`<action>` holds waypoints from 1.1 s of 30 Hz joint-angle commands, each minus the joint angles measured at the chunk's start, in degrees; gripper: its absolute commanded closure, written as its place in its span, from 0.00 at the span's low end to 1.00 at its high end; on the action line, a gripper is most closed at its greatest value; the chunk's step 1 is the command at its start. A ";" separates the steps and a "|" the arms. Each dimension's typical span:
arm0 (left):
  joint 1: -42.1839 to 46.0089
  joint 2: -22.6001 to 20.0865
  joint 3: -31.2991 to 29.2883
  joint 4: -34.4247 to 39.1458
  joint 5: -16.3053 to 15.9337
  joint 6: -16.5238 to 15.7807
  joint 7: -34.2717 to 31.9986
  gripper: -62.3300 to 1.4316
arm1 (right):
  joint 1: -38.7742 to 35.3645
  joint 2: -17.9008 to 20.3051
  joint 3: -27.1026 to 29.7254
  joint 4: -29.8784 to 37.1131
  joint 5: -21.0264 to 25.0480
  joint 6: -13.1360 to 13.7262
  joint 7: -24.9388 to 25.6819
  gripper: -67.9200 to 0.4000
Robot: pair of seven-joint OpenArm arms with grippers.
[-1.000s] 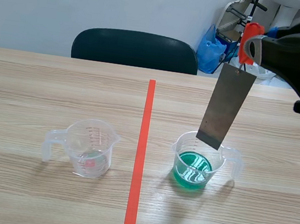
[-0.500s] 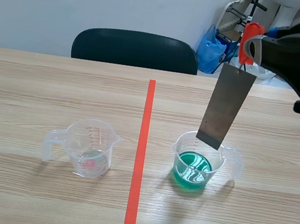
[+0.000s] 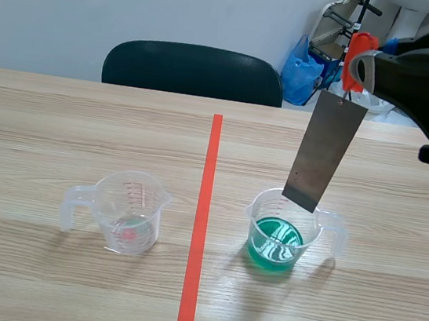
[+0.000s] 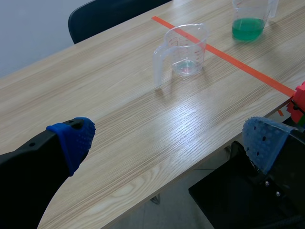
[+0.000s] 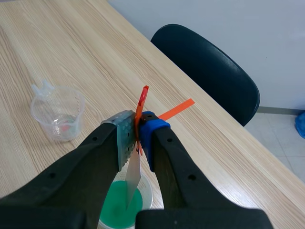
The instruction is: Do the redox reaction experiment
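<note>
My right gripper (image 3: 357, 62) is raised at the upper right, shut on a red clip (image 3: 357, 49) from which a grey metal strip (image 3: 323, 153) hangs. The strip's lower edge hovers at the rim of a clear beaker of green liquid (image 3: 276, 242) right of the tape line. In the right wrist view the clip (image 5: 141, 106) is pinched between my fingers, with the strip (image 5: 133, 177) hanging over the green beaker (image 5: 123, 208). A nearly empty clear beaker (image 3: 127, 211) stands left of the line. My left gripper (image 4: 169, 140) is open off the table's edge, far from both beakers.
A red tape line (image 3: 201, 222) runs down the table's middle. A dark chair (image 3: 194, 70) stands behind the far edge. Bags and clutter (image 3: 310, 62) sit at the back right. In the left wrist view the empty beaker (image 4: 185, 50) and the green one (image 4: 249, 19) stand far ahead.
</note>
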 commanded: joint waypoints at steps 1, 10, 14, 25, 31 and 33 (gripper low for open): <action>0.07 0.26 -0.26 0.31 -0.66 -0.11 -0.92 0.00 | 0.52 0.15 -0.68 0.37 0.26 -0.20 1.51 0.98; 0.07 0.28 -0.26 0.31 -0.63 -0.11 -1.01 0.00 | 0.55 0.15 -5.42 -4.59 -5.90 -0.20 9.07 0.98; 0.07 0.28 -0.26 0.31 -0.63 -0.11 -1.01 0.00 | 0.55 0.15 -7.89 -6.91 -9.29 -0.20 12.74 0.98; 0.07 0.26 -0.26 0.31 -0.66 -0.11 -1.01 0.00 | 0.57 -4.37 -11.23 -13.66 -22.49 -0.20 21.73 0.98; 0.07 0.26 -0.26 0.31 -0.66 -0.11 -1.01 0.00 | 0.57 -6.25 -12.52 -16.33 -27.63 -0.17 24.98 0.98; 0.07 0.26 -0.26 0.31 -0.66 -0.11 -1.01 0.00 | 0.59 -6.95 -12.72 -17.38 -29.42 -0.17 26.12 0.98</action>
